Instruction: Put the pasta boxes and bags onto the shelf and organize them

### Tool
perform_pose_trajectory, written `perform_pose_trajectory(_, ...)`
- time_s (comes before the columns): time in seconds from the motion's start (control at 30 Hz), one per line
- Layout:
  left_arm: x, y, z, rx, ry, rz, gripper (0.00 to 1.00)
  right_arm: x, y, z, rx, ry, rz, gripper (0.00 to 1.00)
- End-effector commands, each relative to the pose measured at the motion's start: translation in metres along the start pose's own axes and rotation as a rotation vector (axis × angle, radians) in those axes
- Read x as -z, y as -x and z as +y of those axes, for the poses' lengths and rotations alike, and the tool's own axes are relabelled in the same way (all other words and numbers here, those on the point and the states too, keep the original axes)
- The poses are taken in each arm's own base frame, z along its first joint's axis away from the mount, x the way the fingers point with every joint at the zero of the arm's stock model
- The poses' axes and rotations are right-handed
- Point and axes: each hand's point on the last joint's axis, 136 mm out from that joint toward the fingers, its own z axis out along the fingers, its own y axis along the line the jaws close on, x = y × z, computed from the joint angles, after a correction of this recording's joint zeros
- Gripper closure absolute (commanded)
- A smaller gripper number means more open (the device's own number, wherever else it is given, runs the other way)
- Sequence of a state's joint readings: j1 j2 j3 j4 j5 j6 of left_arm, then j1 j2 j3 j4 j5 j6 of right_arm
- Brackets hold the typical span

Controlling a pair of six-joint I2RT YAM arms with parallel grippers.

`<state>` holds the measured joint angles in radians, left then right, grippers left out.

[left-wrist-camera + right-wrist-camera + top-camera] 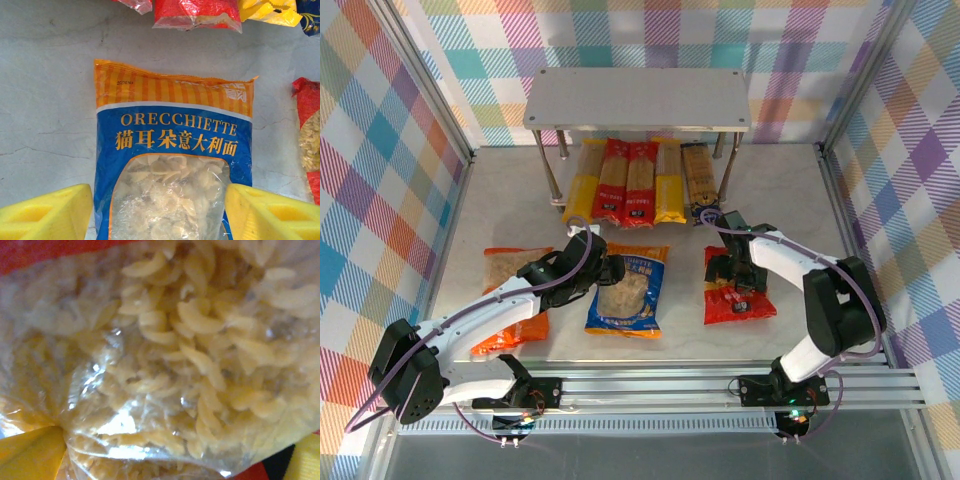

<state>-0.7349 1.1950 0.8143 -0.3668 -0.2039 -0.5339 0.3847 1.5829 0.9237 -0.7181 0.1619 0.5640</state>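
Top external view puts the left gripper point(610, 268) directly over the far end of the blue bag point(628, 295), the middle of the 3 bags on the table point(790, 200). That bag's long axis runs from the near edge toward the shelf point(638, 100), slightly skewed, and the shelf lies straight beyond it. In the left wrist view the gripper point(159, 192) is spread, not clenched. Its 2 yellow fingers point(55, 212) flank the blue bag point(175, 140) across its short width, with nothing held yet.

The left arm stretches low, forward and rightward from its base, wrist pointing down. The right arm folds forward, its right gripper point(728, 268) down on the middle of the red bag point(740, 300). Its jaws stand wide apart, with the clear window of the red bag point(175, 340) pressed close.

The orange bag point(500, 268) lies left, under the left arm. The 5 pasta boxes point(640, 180) lie side by side under the shelf's top board.
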Motion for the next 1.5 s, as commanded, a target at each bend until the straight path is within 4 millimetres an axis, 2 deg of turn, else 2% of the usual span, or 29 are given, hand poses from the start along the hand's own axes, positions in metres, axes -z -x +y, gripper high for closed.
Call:
perform_pose_trajectory(0.0, 0.000, 0.000, 0.011, -0.003, 0.036, -0.002, 0.30, -0.024, -0.027, -0.008, 0.019, -0.012, 0.111, 0.09)
perform_pose_trajectory(0.17, -0.001, 0.001, 0.010, 0.002, 0.027, -0.004, 0.30, -0.021, -0.038, -0.013, 0.014, 0.003, 0.136, 0.29)
perform_pose_trajectory(0.33, -0.003, 0.000, 0.007, 0.004, 0.018, 0.003, 0.30, -0.017, -0.043, -0.017, 0.013, 0.006, 0.144, 0.40)
perform_pose_trajectory(0.4, -0.003, 0.001, 0.007, 0.005, 0.017, 0.001, 0.30, -0.015, -0.044, -0.017, 0.017, 0.011, 0.143, 0.51)
perform_pose_trajectory(0.43, -0.003, 0.001, 0.007, 0.005, 0.017, 0.003, 0.30, -0.014, -0.044, -0.018, 0.017, 0.012, 0.140, 0.60)
perform_pose_trajectory(0.5, -0.003, 0.001, 0.008, 0.005, 0.019, 0.001, 0.30, -0.010, -0.043, -0.018, 0.021, 0.017, 0.133, 0.69)
perform_pose_trajectory(0.67, -0.002, 0.000, 0.008, 0.003, 0.019, 0.001, 0.30, 0.001, -0.041, -0.017, 0.021, 0.036, 0.109, 0.83)
perform_pose_trajectory(0.77, -0.003, 0.001, 0.009, 0.001, 0.022, 0.000, 0.30, 0.012, -0.036, -0.017, 0.024, 0.045, 0.079, 1.00)
perform_pose_trajectory(0.8, -0.003, 0.001, 0.009, 0.000, 0.024, -0.003, 0.30, 0.017, -0.035, -0.018, 0.023, 0.047, 0.064, 1.00)
perform_pose_trajectory(0.97, -0.009, 0.005, 0.007, -0.008, 0.024, 0.002, 0.29, 0.057, -0.020, -0.021, 0.019, 0.069, -0.064, 1.00)
perform_pose_trajectory(1.2, -0.015, 0.011, -0.001, 0.001, -0.010, -0.001, 0.30, 0.133, 0.003, -0.027, 0.026, 0.107, -0.281, 1.00)
perform_pose_trajectory(1.3, -0.014, 0.014, -0.001, -0.002, -0.009, -0.007, 0.30, 0.175, 0.015, -0.031, 0.034, 0.121, -0.391, 1.00)
perform_pose_trajectory(1.47, -0.012, 0.020, -0.001, 0.000, -0.013, -0.016, 0.30, 0.257, 0.042, -0.030, 0.051, 0.163, -0.599, 1.00)
